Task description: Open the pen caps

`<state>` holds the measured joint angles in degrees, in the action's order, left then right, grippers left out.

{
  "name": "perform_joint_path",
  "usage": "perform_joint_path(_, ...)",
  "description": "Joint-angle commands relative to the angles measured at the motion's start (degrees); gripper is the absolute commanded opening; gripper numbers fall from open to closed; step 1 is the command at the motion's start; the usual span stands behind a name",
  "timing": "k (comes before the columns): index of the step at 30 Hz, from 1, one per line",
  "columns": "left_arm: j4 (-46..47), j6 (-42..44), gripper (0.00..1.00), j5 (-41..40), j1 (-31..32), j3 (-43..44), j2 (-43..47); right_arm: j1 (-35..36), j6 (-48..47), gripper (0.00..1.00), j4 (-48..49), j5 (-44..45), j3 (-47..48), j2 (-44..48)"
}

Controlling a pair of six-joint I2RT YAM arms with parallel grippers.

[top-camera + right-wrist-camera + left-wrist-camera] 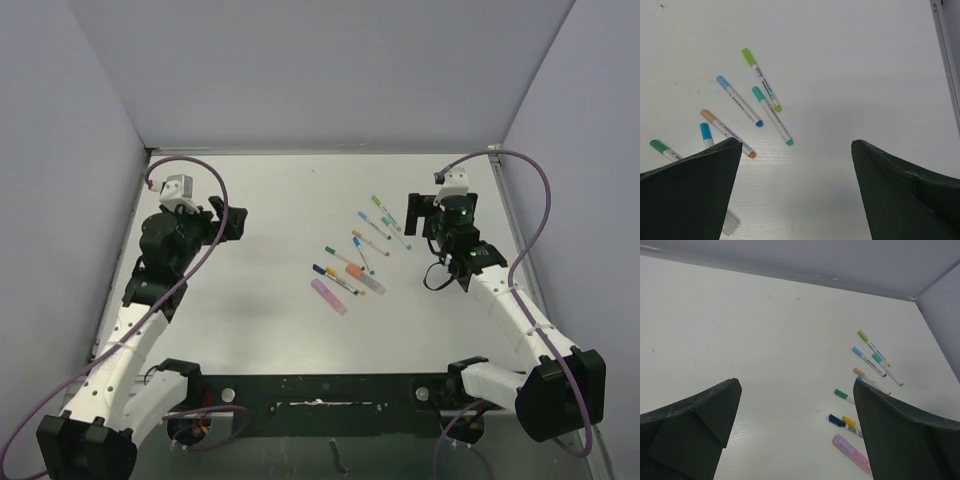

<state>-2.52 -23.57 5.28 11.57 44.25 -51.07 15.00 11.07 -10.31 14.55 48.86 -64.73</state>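
Several thin pale pens lie scattered right of the table's middle, each with its coloured pen cap on. In the left wrist view I see a lime cap (pixel 863 335), a light blue cap (pixel 857 350), a teal cap (pixel 876 358), a green cap (pixel 841 394) and a dark blue cap (pixel 836 420). The right wrist view shows the lime cap (pixel 748 56), teal cap (pixel 757 93) and peach cap (pixel 708 115). My left gripper (pixel 235 222) (pixel 796 385) hangs open, well left of the pens. My right gripper (pixel 420 215) (pixel 796 143) is open just right of them, holding nothing.
A fat pink highlighter (pixel 328 296) and an orange one (pixel 355 270) lie at the near side of the pen cluster. Grey walls close the white table (pixel 270 200) on three sides, and a metal rail (pixel 945 60) runs along its right edge.
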Motion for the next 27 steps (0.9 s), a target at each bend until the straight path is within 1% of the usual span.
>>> perform_joint_path(1, 4.7, 0.1, 0.98, 1.2, 0.3, -3.4, 3.5, 0.1, 0.3, 0.98, 3.4, -0.3, 1.0, 1.1)
perform_joint_path(4, 5.6, -0.1, 0.98, 2.0, 0.1, -4.9, 5.1, 0.1, 0.5, 0.98, 3.8, -0.6, 0.7, 1.2)
perform_joint_path(14, 5.0, -2.7, 0.98, -0.5, -0.1, -6.0, 6.1, 0.0, 0.7, 0.98, 4.2, -0.9, 0.5, 1.1)
perform_joint_path(17, 3.9, -2.5, 0.98, -0.8, -0.1, -5.5, 5.4, 0.0, 0.5, 0.98, 4.1, -1.0, 0.4, 1.1)
perform_joint_path(20, 2.4, -1.7, 0.98, -0.3, -0.1, -4.0, 2.9, 0.0, -0.3, 0.98, 3.8, -2.2, 0.9, 0.5)
perform_joint_path(22, 2.2, -1.0, 0.98, 1.2, 0.1, -2.9, 0.6, 0.1, -1.0, 0.98, 3.5, -6.1, 2.4, -1.4)
perform_joint_path(24, 2.1, -0.2, 0.98, 2.2, 0.6, -2.1, -1.7, 0.3, -0.8, 0.98, 3.1, -10.7, 4.8, -5.1)
perform_joint_path(27, 1.5, 1.0, 0.98, 0.9, 2.7, -1.2, -5.2, 1.2, -1.3, 0.98, -1.2, -12.5, 11.3, -12.6)
